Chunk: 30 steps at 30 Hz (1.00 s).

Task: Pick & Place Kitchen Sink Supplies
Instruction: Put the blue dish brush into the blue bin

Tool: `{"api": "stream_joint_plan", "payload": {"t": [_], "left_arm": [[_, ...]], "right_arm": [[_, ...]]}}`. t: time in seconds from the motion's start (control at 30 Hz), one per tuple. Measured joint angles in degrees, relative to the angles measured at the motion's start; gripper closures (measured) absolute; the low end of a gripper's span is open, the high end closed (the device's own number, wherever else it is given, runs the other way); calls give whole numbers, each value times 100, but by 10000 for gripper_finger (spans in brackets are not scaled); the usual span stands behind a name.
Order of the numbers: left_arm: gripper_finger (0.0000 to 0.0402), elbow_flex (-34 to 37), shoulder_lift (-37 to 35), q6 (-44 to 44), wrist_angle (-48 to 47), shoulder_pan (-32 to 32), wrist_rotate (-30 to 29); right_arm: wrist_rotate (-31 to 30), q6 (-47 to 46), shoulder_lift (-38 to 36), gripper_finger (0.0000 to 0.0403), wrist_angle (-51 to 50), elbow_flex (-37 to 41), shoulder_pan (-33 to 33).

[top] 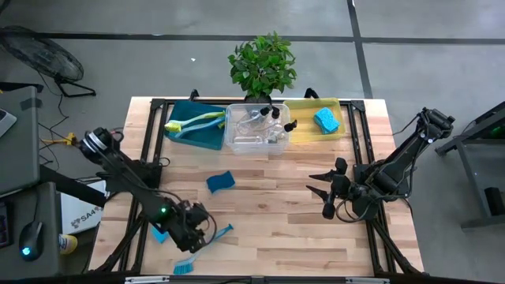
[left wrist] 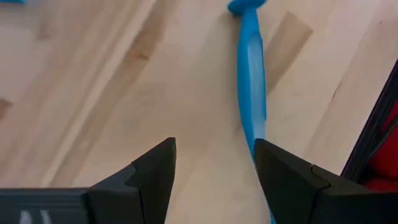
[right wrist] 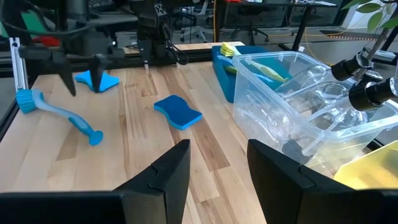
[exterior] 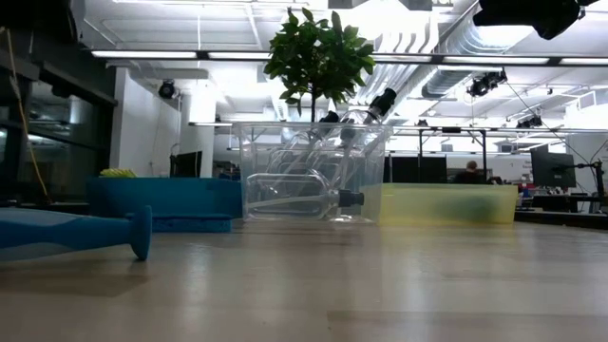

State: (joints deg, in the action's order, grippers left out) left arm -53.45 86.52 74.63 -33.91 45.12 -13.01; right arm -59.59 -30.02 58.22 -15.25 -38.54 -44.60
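A pale wooden table [top: 268,213] stood on a grey workshop floor, with a potted plant [top: 263,65] at its twelve o'clock edge. Just in front of the plant sat three bins in a row: a teal bin [top: 207,139] holding a yellow-green brush [top: 193,122], a clear bin [top: 234,140] holding the pump bottles [top: 264,122], and a yellow bin [top: 343,120] holding one blue sponge [top: 326,120]. That much looked sorted.

Three items remained out on the wood. A second sponge [top: 221,181] lay near the centre. A third sponge [top: 160,234] lay at about eight o'clock, partly under the left arm. A blue brush [top: 203,249] lay toward seven o'clock.

The left gripper [left wrist: 214,177] hovered over that brush, its fingers spread and empty, the handle running just beside one fingertip. The right gripper [top: 323,192] waited at about three o'clock, fingers apart and holding nothing.
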Motion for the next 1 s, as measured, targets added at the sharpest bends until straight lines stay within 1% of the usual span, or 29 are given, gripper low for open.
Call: {"api": "stream_joint_plan", "payload": {"t": [0.13, 0.3, 0.37, 0.53, 0.77, 1.0], "left_arm": [[189, -1, 250, 26, 471, 5, 243], [189, -2, 516, 137, 839, 39, 370], [189, -2, 594, 233, 881, 38, 471], [189, -2, 761, 461, 886, 31, 452], [189, -13, 1096, 476, 1163, 31, 726], [190, -38, 1255, 518, 1082, 31, 721]], "right_arm": [[2, -2, 0, 249, 0, 0, 0], [15, -2, 0, 249, 2, 0, -2], [17, -2, 0, 249, 2, 0, 0], [22, -32, 0, 249, 2, 0, -2], [259, -168, 0, 249, -4, 0, -2], [280, -216, 0, 249, -7, 0, -2]]}}
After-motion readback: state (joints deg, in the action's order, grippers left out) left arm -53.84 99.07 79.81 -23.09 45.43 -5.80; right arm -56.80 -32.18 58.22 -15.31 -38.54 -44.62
